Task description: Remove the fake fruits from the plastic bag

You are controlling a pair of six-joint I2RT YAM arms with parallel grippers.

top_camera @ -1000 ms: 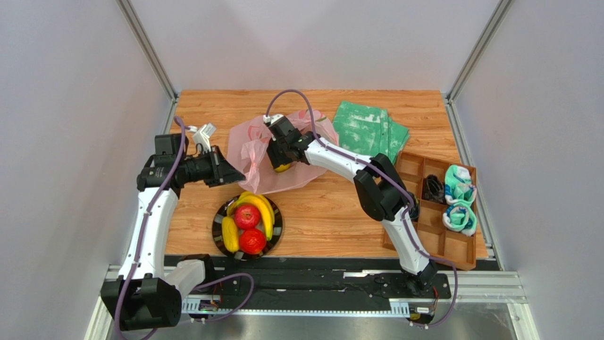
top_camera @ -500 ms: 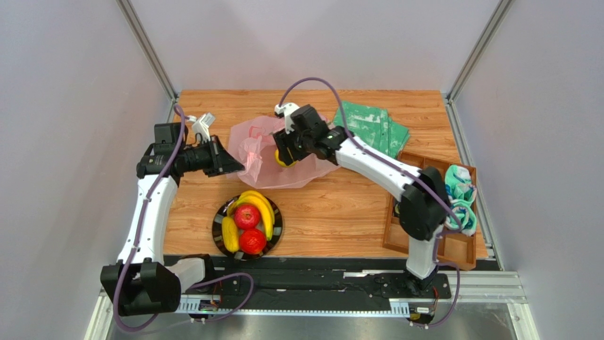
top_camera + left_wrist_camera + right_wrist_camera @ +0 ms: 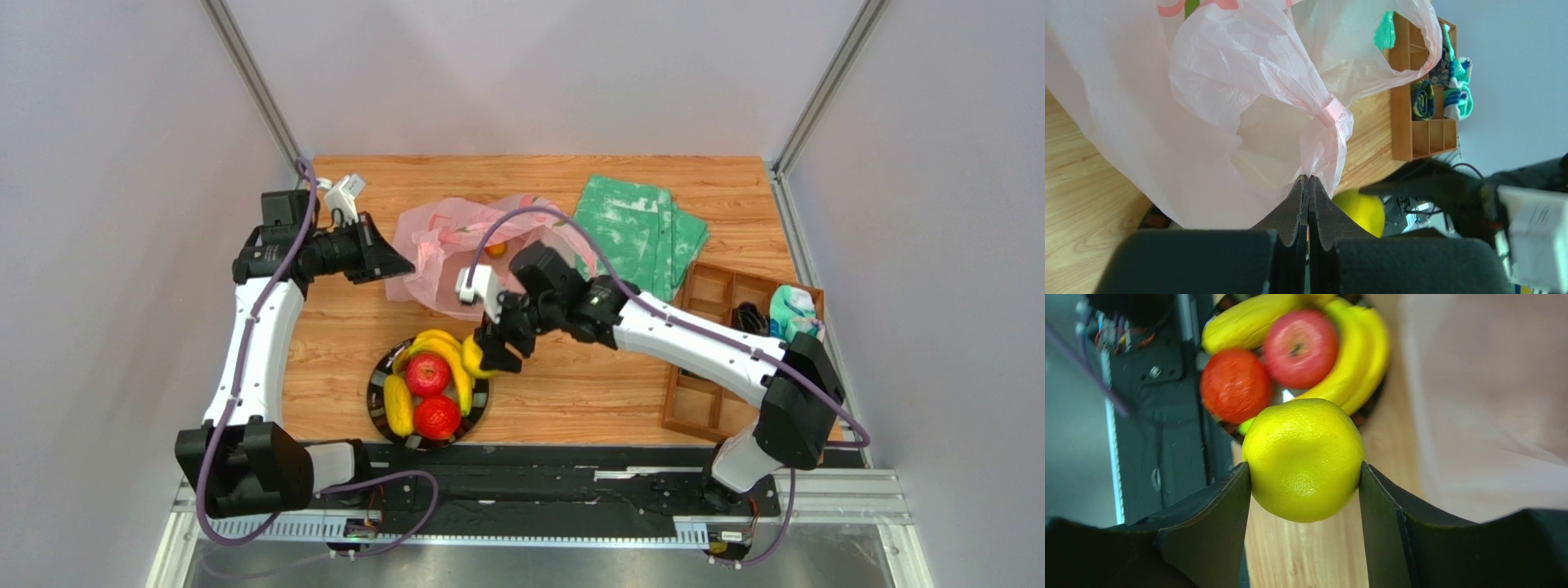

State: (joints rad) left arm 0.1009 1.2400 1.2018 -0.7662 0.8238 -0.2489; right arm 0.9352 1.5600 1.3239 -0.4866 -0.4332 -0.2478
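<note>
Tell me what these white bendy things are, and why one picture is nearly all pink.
Those are robot arms, a left arm and a right arm, mounted on a metal frame at the edge of a wooden table. Each ends in a two-finger claw. One camera looks down from above; a small one rides on each wrist. The pink picture is the left wrist's: the left gripper pinches the pink plastic bag, which fills the view. The right wrist's picture shows the right gripper holding a yellow lemon near a black bowl of bananas and red fruits. A green cloth and a wooden tray lie nearby.
</note>
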